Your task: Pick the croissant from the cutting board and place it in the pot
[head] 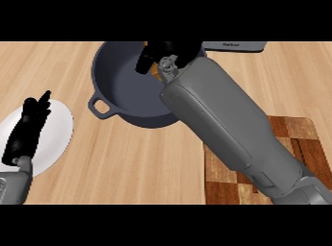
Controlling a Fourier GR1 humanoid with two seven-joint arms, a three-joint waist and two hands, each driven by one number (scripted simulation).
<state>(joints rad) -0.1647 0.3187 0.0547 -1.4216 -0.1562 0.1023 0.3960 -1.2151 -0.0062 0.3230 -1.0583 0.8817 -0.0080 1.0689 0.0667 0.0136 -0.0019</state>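
Note:
A dark blue-grey pot [123, 91] with a side handle stands at the top middle of the wooden counter. My right hand [170, 52] reaches over the pot's far right rim, fingers curled downward. A small orange-brown bit, the croissant [155, 71], shows just under those fingers, inside the pot's opening; most of it is hidden by the hand. The checkered wooden cutting board [307, 144] lies at the lower right, largely covered by my right forearm, with nothing showing on its visible part. My left hand [29, 127] rests open at the left, over a white plate.
A white plate [55, 139] lies at the left under the left hand. A grey appliance edge [236, 46] sits at the top behind the pot. Bare wood counter spreads between plate, pot and board.

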